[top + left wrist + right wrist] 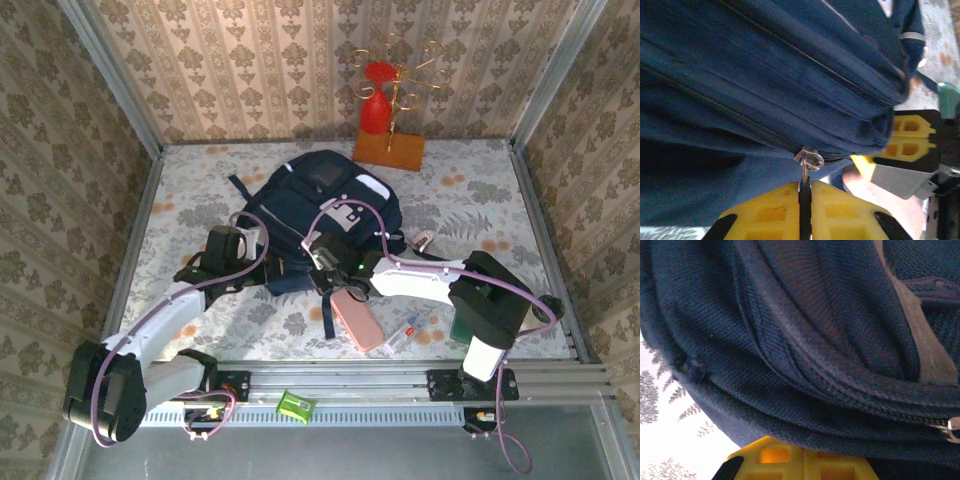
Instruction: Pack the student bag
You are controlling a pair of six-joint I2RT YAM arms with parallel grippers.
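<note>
The student bag (325,195) is seen lying on the patterned table (480,205), about the middle of it, with its lower edge turned toward the arm bases. The left gripper (805,200) is set against that near edge on the bag's left side; its yellow fingers (765,215) are pressed together with only a thin dark seam between them, and the metal zipper pull (809,160) is pinched at their tips, its tab held down between the pads while the slider sits on the zip line of the navy fabric. The right gripper (325,252) is placed just beside it at the same edge, touching the bag. In the right wrist view both yellow fingers are found under a thick rolled fold of the navy cloth, and the jaws are closed; whether any fabric is caught between them cannot be told. A pink case (357,320) lies on the table near the right arm, apart from the bag.
</note>
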